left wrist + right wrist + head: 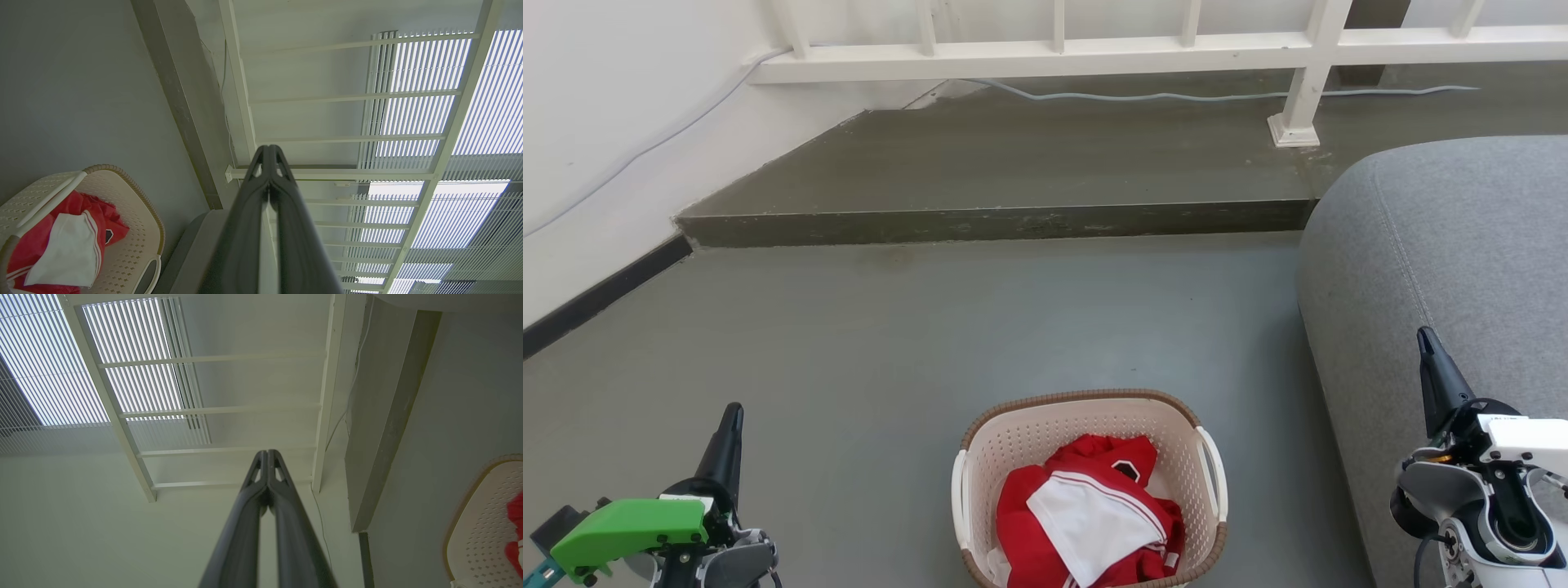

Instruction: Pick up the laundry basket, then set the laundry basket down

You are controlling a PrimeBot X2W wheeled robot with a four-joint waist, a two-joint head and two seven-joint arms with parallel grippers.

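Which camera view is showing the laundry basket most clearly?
The head view: the laundry basket appears from above, with brown rim, both white handles, red and white clothes inside; its near edge is cropped. The left wrist view shows one end; the right wrist view, a corner.

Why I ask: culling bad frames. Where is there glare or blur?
Head view: soft, even light, basket sharp. Left wrist view: blinds blown out, left gripper blurred low down. Right wrist view: blinds glare too, right gripper blurred low down.

Laundry basket (pixel 1013 445) on floor (pixel 890 343), left of sofa (pixel 1445 269).
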